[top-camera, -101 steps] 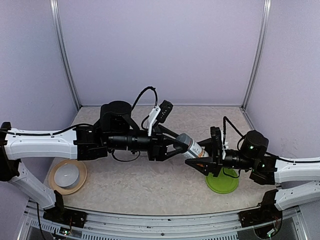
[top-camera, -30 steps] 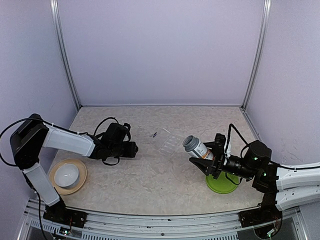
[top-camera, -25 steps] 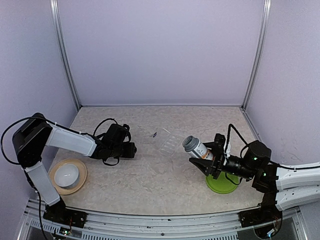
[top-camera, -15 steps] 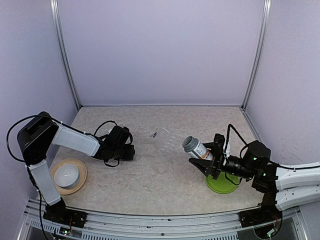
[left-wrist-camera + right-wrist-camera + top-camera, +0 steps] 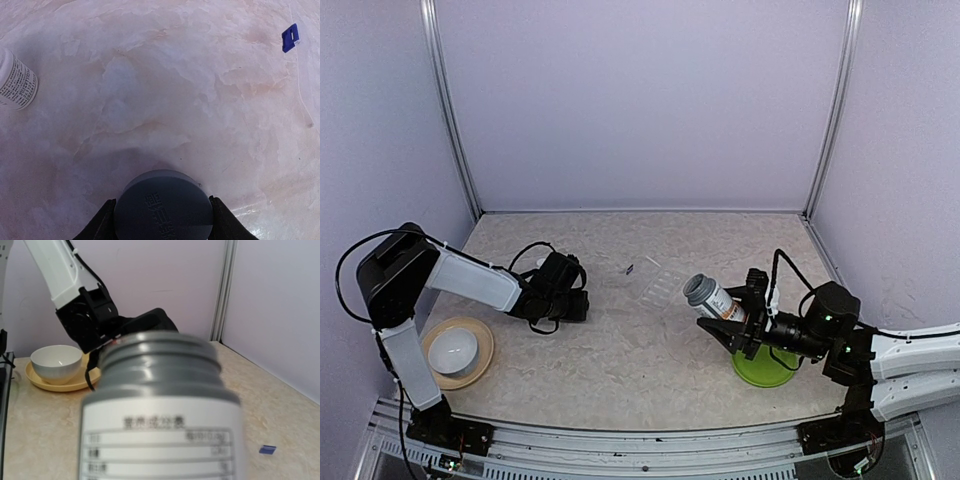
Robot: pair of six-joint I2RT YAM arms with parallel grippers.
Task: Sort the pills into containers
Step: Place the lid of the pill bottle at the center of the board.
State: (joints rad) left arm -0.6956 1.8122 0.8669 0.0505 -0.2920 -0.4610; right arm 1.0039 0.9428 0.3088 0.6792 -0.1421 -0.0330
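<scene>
Since the earlier shots the left arm has pulled off the bottle at mid-table and folded back to the left side, taking the cap with it; the right arm has barely shifted. Left gripper [image 5: 576,304] is partly closed, fingers clamped on both sides of the gray cap [image 5: 162,205], held low over the table [image 5: 620,360]; can't tell if the cap touches the surface. Right gripper [image 5: 732,312] is also partly closed, gripping the bottle [image 5: 708,297] around its labelled body. The bottle is off the table, tilted, bare threaded neck pointing up and to the left, just beside the left edge of the green plate [image 5: 770,378]. The right wrist view shows neck and label only, own fingers out of frame. A small vial [image 5: 15,82] with a printed label lies on the table ahead and to the left of the cap, apart from it. A blue tag [image 5: 289,38] and a clear plastic sheet [image 5: 660,287] lie mid-table between the arms. White bowl [image 5: 452,348] sits on the tan plate [image 5: 486,352] at near left.
</scene>
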